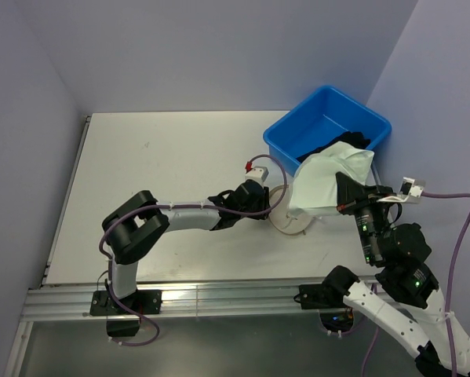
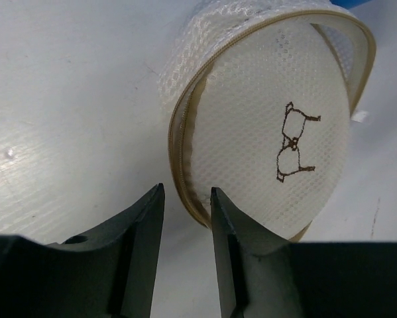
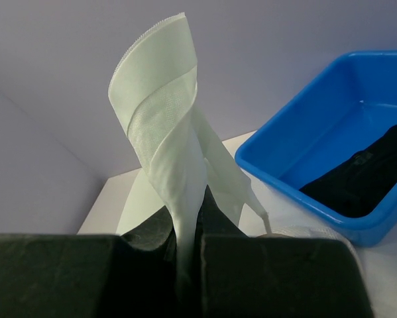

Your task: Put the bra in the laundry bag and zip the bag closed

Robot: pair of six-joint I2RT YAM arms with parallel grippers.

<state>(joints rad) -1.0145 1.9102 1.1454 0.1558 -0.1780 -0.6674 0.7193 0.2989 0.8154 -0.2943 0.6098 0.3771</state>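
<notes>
The laundry bag is a round whitish mesh disc with a tan rim and a small dark bra drawing; it stands tilted on the table. In the top view the laundry bag lies between the arms. My left gripper is open with a narrow gap, its fingertips on either side of the bag's lower tan rim; it also shows in the top view. My right gripper is shut on the white bra, which hangs up from the jaws. From above, the bra is over the bag's right side, with the right gripper beside it.
A blue plastic bin with dark clothes in it stands at the back right, just behind the bra; it also shows in the right wrist view. The white table stretches left and back. Walls close both sides.
</notes>
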